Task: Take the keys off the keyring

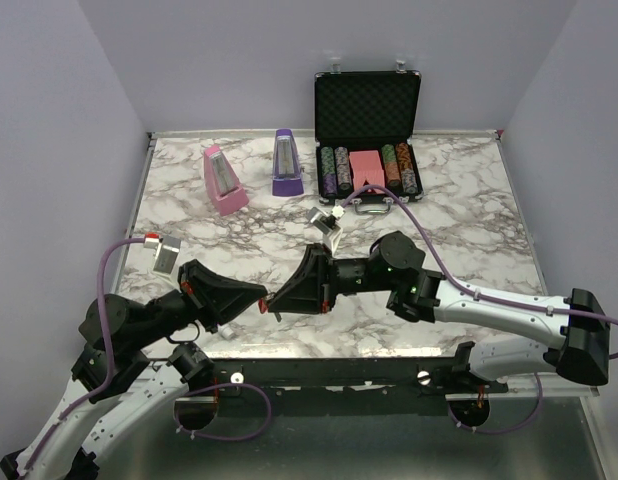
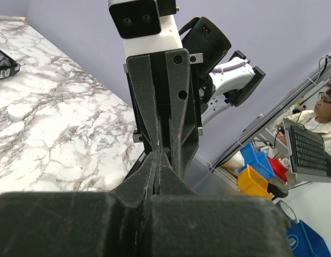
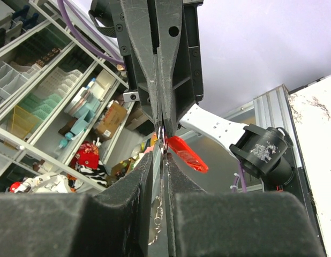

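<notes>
Jutting sideways where both jaws meet, keyring

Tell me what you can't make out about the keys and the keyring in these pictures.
1. The keys: in the right wrist view, only a silvery sliver shows between the shut fingers, which hide their number.
2. The keyring: only its red tag shows there. In the left wrist view the fingers hide it all. In the top view it is a mere speck.

The top camera looked down from above and behind the left arm and right arm onto the whole marble bench. Each wrist camera sat close behind its own jaws, facing the opposite arm's jaws. All three views shared that meeting point.
</notes>
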Controlling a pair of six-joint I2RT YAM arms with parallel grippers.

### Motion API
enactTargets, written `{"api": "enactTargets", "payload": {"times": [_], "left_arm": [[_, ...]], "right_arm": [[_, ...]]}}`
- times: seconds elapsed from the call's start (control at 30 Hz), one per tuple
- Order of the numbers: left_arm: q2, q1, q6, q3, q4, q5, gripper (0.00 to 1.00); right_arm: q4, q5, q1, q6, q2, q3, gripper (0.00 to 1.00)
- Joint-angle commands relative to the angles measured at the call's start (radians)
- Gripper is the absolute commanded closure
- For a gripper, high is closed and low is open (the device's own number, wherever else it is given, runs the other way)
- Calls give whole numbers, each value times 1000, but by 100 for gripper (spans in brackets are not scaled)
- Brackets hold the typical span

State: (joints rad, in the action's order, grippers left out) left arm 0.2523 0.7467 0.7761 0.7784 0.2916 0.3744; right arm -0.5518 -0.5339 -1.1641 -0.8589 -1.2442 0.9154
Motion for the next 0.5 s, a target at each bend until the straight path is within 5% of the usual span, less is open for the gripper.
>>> {"api": "enactTargets", "payload": {"times": [0.0, 0.47], "left_arm": [[-15, 2, 6, -13, -16, -14, 100], [-18, 0, -3, -11, -2, -5, 100]], "right_arm": [[-23, 15, -8, 17, -20, 45, 83], [7, 18, -9, 31, -35, 63, 87]]}}
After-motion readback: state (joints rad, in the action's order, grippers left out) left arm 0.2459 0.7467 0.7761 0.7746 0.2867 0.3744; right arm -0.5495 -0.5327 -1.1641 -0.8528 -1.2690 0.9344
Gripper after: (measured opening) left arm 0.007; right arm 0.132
